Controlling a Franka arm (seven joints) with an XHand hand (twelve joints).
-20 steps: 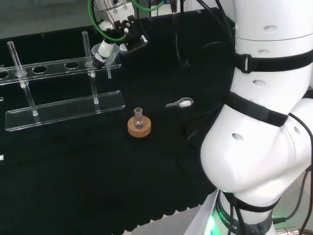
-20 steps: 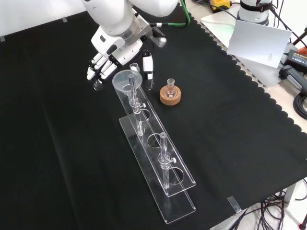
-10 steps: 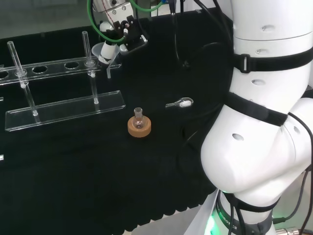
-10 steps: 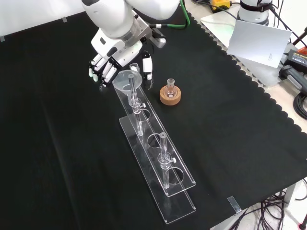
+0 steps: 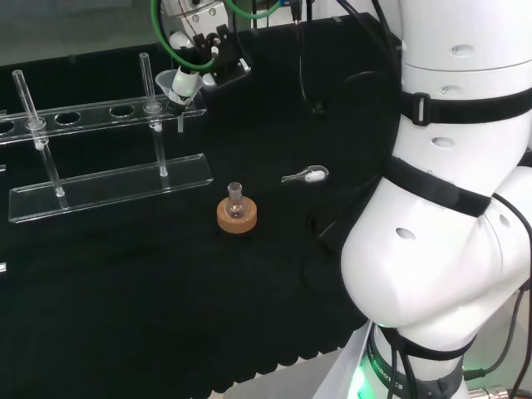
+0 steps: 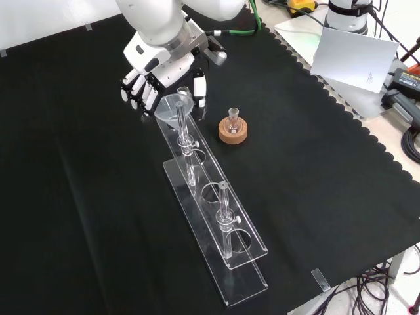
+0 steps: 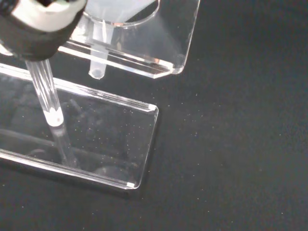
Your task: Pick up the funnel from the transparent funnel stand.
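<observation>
I see the milky plastic funnel (image 6: 173, 109) seated in the end hole of the transparent funnel stand (image 6: 216, 226), toward the far edge of the surface (image 6: 92, 216) in the front view. The robot hand (image 6: 152, 79) sits at the funnel's rim, fingers curled beside it; whether they grip it, I cannot tell.

In the front view the hand (image 6: 154, 77) covers the far rim of the funnel (image 6: 174, 109), so contact between fingers and funnel cannot be told. In the wrist view the funnel's cone is cut off at the edge, just beside a blurred fingertip (image 7: 41, 21)
</observation>
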